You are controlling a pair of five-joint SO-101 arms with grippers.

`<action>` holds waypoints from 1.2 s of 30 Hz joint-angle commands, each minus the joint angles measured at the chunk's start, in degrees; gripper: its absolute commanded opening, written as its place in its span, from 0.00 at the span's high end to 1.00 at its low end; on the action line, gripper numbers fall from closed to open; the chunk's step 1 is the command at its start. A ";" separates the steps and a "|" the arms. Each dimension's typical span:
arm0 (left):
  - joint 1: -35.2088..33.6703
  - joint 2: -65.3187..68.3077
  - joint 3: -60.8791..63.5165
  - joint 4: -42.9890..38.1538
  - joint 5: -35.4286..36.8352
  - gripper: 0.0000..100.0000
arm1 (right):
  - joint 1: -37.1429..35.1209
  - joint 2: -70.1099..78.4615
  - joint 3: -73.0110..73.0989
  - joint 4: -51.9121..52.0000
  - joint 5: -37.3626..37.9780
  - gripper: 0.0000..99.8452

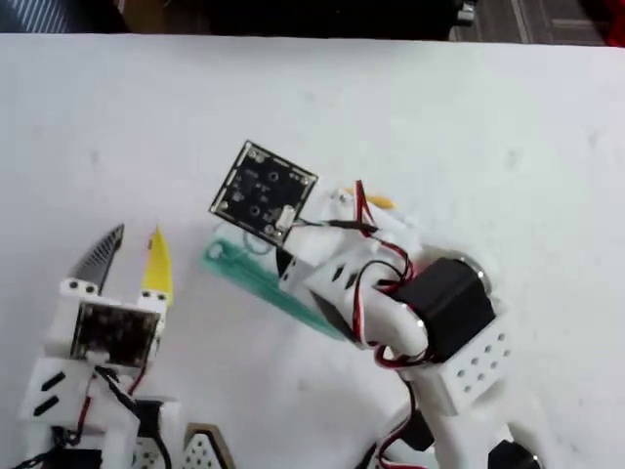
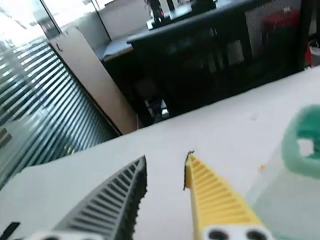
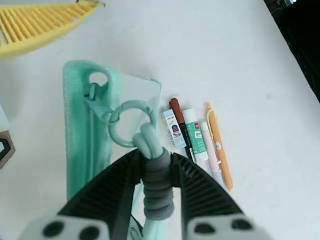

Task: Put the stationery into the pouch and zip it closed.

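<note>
Right pincer (image 3: 155, 159): I find its black fingers pressed onto a grey-and-teal cord loop (image 3: 156, 187). The loop hangs from a teal ring (image 3: 131, 125) linked to the zip pull of the pouch (image 3: 80, 150).

The pouch is clear with a teal edge. It lies flat on the white surface (image 3: 250, 75), directly beyond this pincer's tips.

The stationery lies outside the pouch, just beside it, on the side away from the left pincer. I note a small labelled stick (image 3: 174, 131), a brown-capped pen (image 3: 175, 107), a green-and-white tube (image 3: 194, 132), a white pen (image 3: 211, 157) and an orange pen (image 3: 220, 150). They lie side by side, closely packed.

Left pincer (image 2: 165, 165): grey and yellow fingers spread, holding nothing, above bare surface. It is near the pouch's end but apart from it.
</note>
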 commanded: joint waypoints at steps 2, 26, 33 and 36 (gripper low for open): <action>1.19 0.92 3.96 -19.96 6.42 0.85 | -2.07 -4.97 3.87 1.27 3.78 0.98; 25.71 0.84 12.13 -5.01 3.25 0.83 | 9.63 -15.08 13.36 -12.26 5.27 0.98; 35.03 0.84 10.55 -2.81 1.05 0.84 | 9.71 -11.12 13.36 -13.14 5.19 0.98; 31.34 0.84 10.37 -3.08 1.23 0.84 | 9.71 -10.07 13.36 -13.05 5.19 0.98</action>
